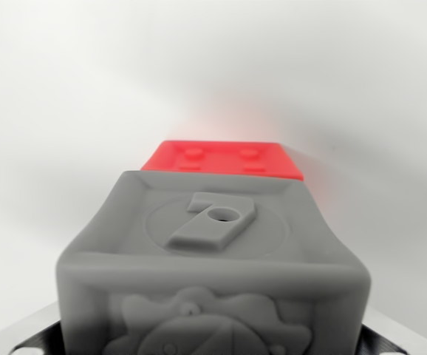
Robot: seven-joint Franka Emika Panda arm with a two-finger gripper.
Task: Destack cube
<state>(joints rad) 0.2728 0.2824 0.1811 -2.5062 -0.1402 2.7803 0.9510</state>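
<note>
a grey cube [213, 274] with a raised 7 on its top face fills my wrist view, close under me. a red cube [223, 160] shows just behind it, farther off. i cannot tell how my claw stands; only dark edges show at the bottom corners.

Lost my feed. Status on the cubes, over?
Gripper fingertips not visible, state unknown. Grey cube fills the wrist view, raised 7 on the face toward camera. Red cube right behind it. Nothing in the way.
</note>
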